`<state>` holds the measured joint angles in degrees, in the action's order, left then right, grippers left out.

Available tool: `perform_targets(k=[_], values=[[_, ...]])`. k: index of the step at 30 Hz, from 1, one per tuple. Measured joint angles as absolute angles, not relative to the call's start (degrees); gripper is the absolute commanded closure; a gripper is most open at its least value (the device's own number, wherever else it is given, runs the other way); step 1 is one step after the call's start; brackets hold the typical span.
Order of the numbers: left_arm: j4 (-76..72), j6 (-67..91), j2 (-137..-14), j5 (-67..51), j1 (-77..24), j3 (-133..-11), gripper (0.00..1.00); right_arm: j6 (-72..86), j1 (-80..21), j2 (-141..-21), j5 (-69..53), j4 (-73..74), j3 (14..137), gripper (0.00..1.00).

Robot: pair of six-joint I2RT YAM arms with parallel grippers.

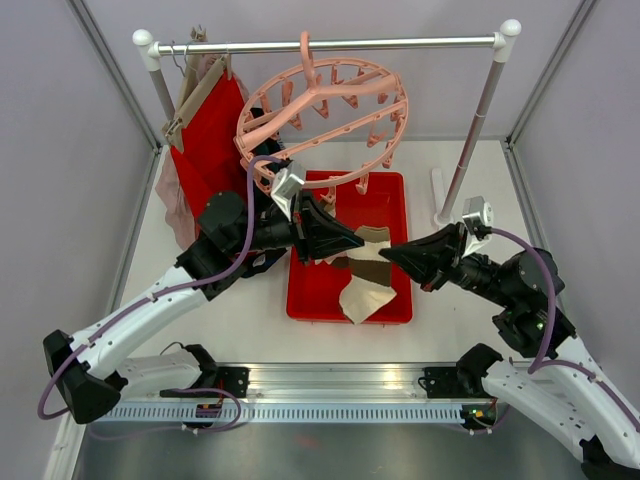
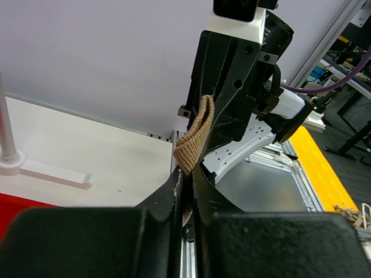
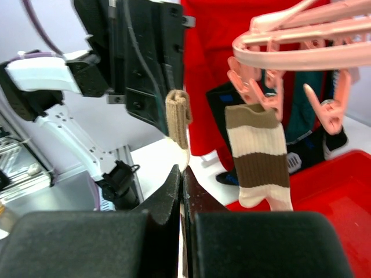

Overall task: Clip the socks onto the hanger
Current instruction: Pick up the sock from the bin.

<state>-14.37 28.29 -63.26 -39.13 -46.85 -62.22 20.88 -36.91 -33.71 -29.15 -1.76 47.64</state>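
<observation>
The left pincer and right pincer both pinch one tan sock over the red tray; the left looks tight, I think. Next, lift it to a free clip on the hanger.

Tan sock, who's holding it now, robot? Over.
Left jaws, right jaws both shut on tan sock. Striped sock clipped on hanger. No obstacle seen.

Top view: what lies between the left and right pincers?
A tan sock, gripped by the left pincer and right pincer; the wrist views show it clearest.
</observation>
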Motion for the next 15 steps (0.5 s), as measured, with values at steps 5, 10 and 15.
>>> perform_targets(k=[5,10,15], values=[[-14.6,28.2,-63.7,-38.0,-47.5,-62.2,0.98,18.7,-36.9,-34.8,-22.5,2.2,47.9,0.58],[-11.5,26.5,-63.9,-28.9,-48.0,-62.2,0.98,16.1,-37.0,-39.1,-10.5,7.7,49.3,0.41],[-7.4,24.9,-65.5,-18.2,-48.0,-62.0,0.98,11.7,-37.0,-44.0,1.6,10.6,50.7,0.37]])
